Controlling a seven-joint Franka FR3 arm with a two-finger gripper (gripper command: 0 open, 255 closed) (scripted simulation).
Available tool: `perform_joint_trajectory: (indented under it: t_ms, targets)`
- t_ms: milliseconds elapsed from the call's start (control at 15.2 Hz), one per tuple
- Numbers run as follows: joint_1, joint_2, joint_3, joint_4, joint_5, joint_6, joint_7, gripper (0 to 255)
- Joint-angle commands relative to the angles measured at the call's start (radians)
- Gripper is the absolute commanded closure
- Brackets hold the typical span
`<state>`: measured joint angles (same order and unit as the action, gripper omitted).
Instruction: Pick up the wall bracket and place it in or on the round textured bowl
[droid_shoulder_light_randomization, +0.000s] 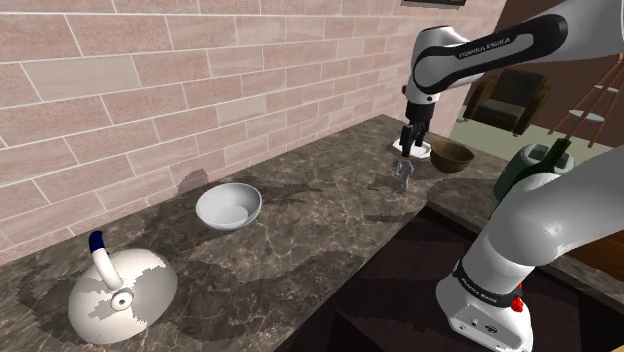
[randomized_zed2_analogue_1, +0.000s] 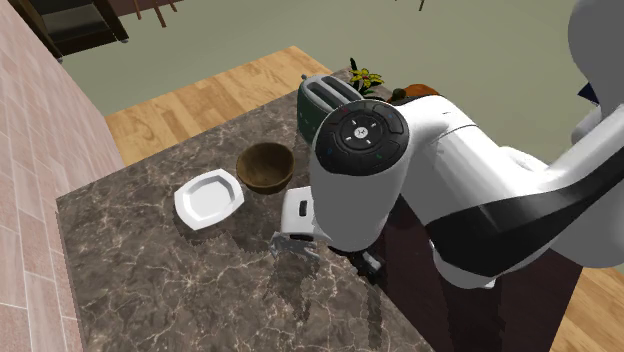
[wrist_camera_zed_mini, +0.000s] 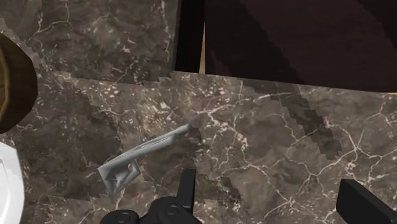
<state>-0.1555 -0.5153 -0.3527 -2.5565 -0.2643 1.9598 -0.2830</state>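
One grey bracket (wrist_camera_zed_mini: 143, 153) lies on the counter (wrist_camera_zed_mini: 254, 140) near the brown bowl (wrist_camera_zed_mini: 13, 83), beside our gripper (wrist_camera_zed_mini: 265, 179), whose fingers stand apart, empty. We judge it light, stiff and thin; we take its middle.

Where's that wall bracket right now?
Shoulder view, right of middle: the grey wall bracket lies on the counter under the gripper, beside the brown bowl.

"FRANKA EMIKA" brand on white arm (droid_shoulder_light_randomization: 490, 45) upper link, no other legible txt
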Motion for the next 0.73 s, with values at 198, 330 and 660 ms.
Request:
perform_joint_trajectory:
  t_ms: [198, 330, 660]
  targets:
    - [-0.013, 0.150, -0.110, 0.035, 0.005, 0.159, -0.105, 0]
    - [-0.011, 0.222, -0.154, 0.061, 0.028, 0.219, -0.156, 0]
    - [0.000, 0.424, -0.251, 0.148, 0.155, 0.352, -0.321, 0]
